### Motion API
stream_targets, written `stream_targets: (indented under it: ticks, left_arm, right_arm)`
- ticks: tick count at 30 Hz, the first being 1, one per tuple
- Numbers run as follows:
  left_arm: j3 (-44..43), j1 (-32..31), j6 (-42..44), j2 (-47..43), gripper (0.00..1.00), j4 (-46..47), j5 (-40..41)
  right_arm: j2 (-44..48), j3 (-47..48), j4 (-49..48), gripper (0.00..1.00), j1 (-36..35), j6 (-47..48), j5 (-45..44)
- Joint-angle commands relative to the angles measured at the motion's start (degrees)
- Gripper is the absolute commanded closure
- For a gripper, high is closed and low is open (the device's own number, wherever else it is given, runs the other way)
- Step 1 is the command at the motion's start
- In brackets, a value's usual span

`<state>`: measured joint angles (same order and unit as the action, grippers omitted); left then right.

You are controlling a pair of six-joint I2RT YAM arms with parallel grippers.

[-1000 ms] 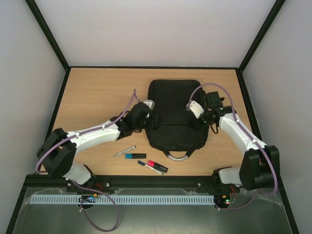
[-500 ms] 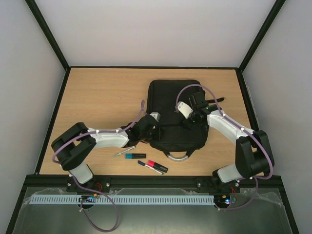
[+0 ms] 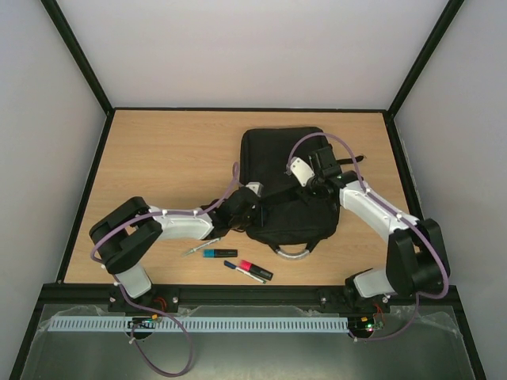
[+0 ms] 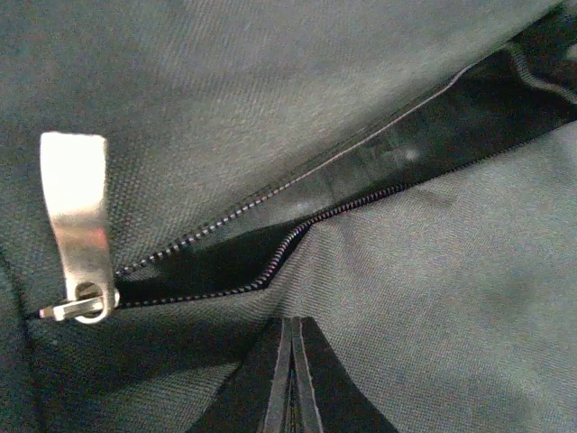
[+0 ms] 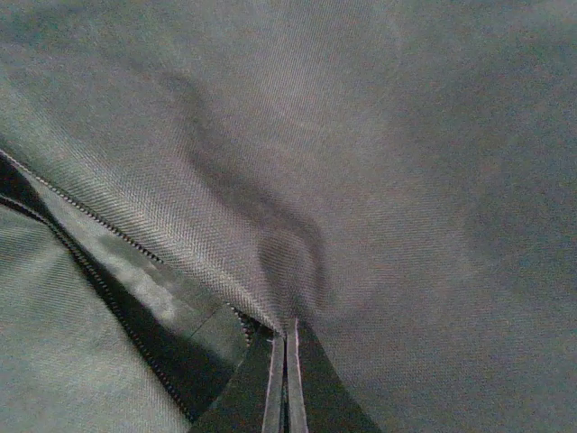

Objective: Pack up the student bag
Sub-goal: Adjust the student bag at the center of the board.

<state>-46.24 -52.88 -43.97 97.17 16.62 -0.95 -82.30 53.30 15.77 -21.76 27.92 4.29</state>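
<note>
1. The student bag is laid flat in the middle of the wooden surface, with its grey handle on the near side.
2. Its zipper is seen partly open, and a light pull tab is seen at one end.
3. The left fingers are pressed together, and bag cloth beside the zipper is pinched.
4. The right fingers are pressed together too, and a fold of bag cloth is pinched.
5. A few markers are laid on the surface just in front of the bag.
</note>
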Motion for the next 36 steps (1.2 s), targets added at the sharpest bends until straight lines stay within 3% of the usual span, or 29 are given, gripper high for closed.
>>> stream_targets:
  ticks: [1,8,10,14,19,23,25,31,36]
  left_arm:
    - [-0.4,-0.3,1.0,0.7,0.98,-2.0,3.3]
    - [-1.6,-0.3,3.7,-1.0,0.95,-3.1,5.1]
    - [-1.9,-0.4,6.5,-3.2,0.82,-3.0,5.3]
    - [-1.1,-3.3,20.2,-10.4,0.45,-1.9,8.3]
    - [-0.8,-4.6,37.1,-11.7,0.32,-4.2,15.5]
    - [1.6,-4.6,45.8,-9.6,0.25,-0.8,21.4]
    - [2.9,-4.7,48.7,-8.6,0.03,2.6,22.2]
    - [2.2,-4.4,57.4,-4.1,0.01,10.0,25.5]
    - [-1.6,-2.6,59.0,1.7,0.01,13.8,27.3]
  right_arm:
    - [7.2,1.1,1.4,0.99,0.2,-1.9,1.8]
    - [12.3,1.6,1.8,0.99,0.2,-4.6,5.7]
    - [11.3,1.4,1.9,0.99,0.2,-5.0,5.9]
    - [10.3,1.2,1.8,0.99,0.3,-6.1,7.4]
    - [10.3,1.6,1.7,0.99,0.2,-7.3,8.7]
    - [10.6,1.7,1.8,0.99,0.3,-7.6,9.2]
    - [10.7,1.7,2.0,0.99,0.2,-7.7,9.4]
    - [10.8,1.0,2.0,0.99,0.3,-7.9,10.1]
    - [11.1,0.9,2.3,0.99,0.2,-8.0,10.6]
